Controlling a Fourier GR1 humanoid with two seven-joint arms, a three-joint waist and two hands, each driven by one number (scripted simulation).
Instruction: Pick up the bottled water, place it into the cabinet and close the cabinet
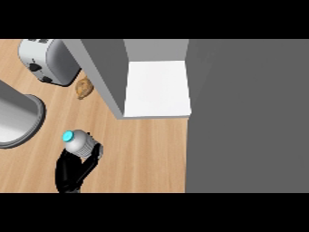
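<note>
I look from my head, steeply down. The wooden surface [143, 154] lies close below. It is my only view.

We've got the left hand [76, 165] wrapped around the water bottle [77, 141], blue cap up, over the wooden counter [143, 154]. Open cabinet [158, 88] sits just ahead, toaster [48, 61] and a croissant [84, 88] behind.

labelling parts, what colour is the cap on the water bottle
Bright cyan, on a pale grey bottle held by the left hand; seen in the head view.
</note>
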